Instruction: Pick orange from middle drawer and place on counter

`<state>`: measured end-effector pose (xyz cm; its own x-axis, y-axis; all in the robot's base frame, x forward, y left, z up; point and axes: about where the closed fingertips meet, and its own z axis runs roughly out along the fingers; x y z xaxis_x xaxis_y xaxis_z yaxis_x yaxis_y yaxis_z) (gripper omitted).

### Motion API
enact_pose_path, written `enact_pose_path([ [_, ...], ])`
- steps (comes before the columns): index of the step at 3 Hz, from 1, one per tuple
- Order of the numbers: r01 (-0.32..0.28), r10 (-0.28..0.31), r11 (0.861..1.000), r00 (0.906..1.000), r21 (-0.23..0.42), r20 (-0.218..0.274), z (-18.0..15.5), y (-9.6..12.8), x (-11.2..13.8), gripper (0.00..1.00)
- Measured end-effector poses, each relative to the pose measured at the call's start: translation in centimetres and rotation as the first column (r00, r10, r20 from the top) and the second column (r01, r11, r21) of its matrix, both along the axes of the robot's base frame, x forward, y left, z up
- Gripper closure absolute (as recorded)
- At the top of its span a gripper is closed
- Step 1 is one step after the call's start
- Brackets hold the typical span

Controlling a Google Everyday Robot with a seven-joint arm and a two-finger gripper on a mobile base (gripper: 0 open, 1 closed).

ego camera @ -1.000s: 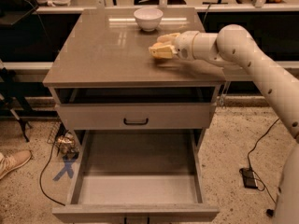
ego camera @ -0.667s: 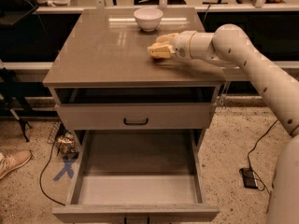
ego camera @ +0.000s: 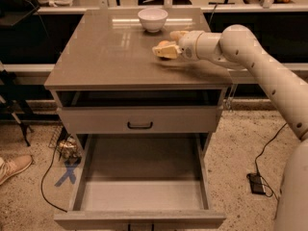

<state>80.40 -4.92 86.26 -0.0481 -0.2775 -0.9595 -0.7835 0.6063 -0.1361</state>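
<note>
The gripper (ego camera: 167, 46), its fingers wide open by the orange (ego camera: 164, 45), is positioned just above the counter's (ego camera: 110, 57) right rear portion.

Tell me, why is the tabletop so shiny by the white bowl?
Camera view: the glossy counter mirrors bright light as pale streaks beside the white bowl; the pincer, hovering over the counter's right side, leaves a dark smudge beneath it; the open middle drawer is dim towards its back.
</note>
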Motion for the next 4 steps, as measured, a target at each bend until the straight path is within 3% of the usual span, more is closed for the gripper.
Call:
enact_pose_path([
  [2, 0.027, -0.027, 0.999, 0.9996, 0.032, 0.003, 0.4, -1.4, -0.1, 0.0],
  [3, 0.119, -0.125, 0.985, 0.9913, 0.123, 0.042, 2.6, -5.7, -1.9, 0.0],
  [4, 0.204, -0.219, 0.962, 0.9735, 0.184, 0.065, 4.0, -10.0, -3.8, 0.0],
])
